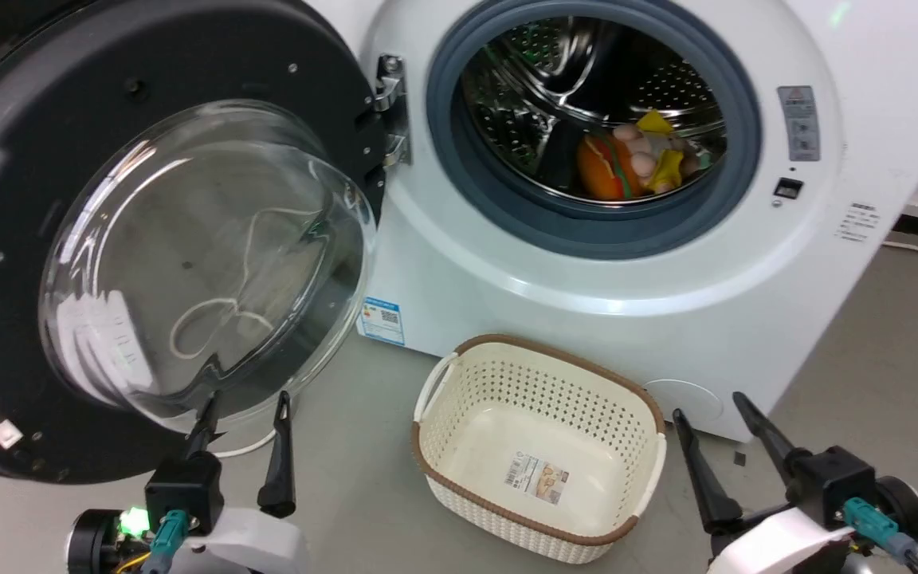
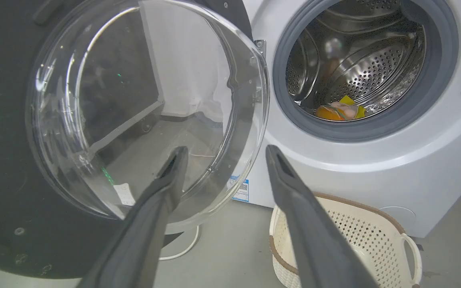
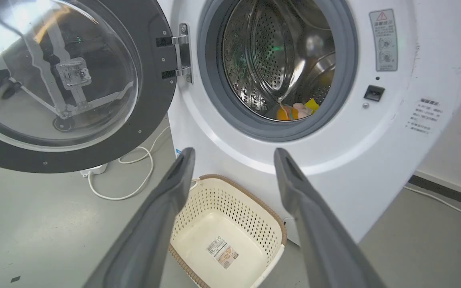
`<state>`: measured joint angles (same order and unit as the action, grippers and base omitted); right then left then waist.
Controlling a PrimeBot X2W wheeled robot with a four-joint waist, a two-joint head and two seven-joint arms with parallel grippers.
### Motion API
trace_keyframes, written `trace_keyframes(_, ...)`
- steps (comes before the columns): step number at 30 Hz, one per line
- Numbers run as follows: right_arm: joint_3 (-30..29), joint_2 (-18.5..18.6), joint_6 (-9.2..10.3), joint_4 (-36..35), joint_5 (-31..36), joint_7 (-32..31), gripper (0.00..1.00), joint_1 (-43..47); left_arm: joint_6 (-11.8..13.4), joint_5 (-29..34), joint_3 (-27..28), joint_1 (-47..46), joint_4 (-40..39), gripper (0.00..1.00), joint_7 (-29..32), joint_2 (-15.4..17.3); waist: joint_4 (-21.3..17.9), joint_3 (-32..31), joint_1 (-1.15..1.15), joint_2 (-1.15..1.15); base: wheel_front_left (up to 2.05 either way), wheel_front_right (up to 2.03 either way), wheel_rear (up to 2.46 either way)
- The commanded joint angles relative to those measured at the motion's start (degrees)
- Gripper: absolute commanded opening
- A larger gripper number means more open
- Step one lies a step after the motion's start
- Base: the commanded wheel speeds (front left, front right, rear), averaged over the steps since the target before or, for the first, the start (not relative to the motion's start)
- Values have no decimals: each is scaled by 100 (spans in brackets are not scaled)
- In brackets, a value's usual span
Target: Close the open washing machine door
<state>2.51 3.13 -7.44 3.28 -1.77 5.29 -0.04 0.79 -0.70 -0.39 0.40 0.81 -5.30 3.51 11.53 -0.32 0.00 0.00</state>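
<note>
The door (image 1: pixel 164 239) is standing wide open, swung out on its hinge (image 1: pixel 391 112) to the left of the machine (image 1: pixel 507 295), its inner face and bulging glass bowl turned toward me. The black rim is filling the upper left of the head view. The round mouth of the machine is lying uncovered — grey gasket (image 1: pixel 610 233) ringing the steel drum (image 1: pixel 570 72), in which orange and yellow soft items (image 1: pixel 634 159) are resting at the bottom.

I am holding the left gripper (image 1: pixel 248 399) low in front of the door, fingers spread apart and gripping nothing. In the left wrist view one fingertip is overlapping the lower part of the glass bowl; I cannot tell whether it is touching. The right gripper (image 1: pixel 706 405) is hovering at the lower right, before the machine's lower front, likewise spread and empty.

A cream basket (image 1: pixel 499 502) is sitting on the floor between the two grippers, just in front of the machine, with a label on its bottom. A blue sticker (image 1: pixel 381 320) is showing on the machine's lower front beside the door's edge — and a white cable (image 3: pixel 134 176) is trailing on the floor beneath the door.
</note>
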Motion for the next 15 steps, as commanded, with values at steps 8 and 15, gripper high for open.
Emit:
trace_keyframes(8, 295, 3, -2, 259, -15, 128, 100, -236, 141, -73, 115, 219, -176, 100, -159, 1, 252, 61, 0, 0, 0, 0, 0)
trace_keyframes(15, 437, 21, -2, 432, -60, 214, 100, -344, 192, -84, 154, 312, -261, 100, -242, -11, 432, 86, 0, 0, -5, -5, -5)
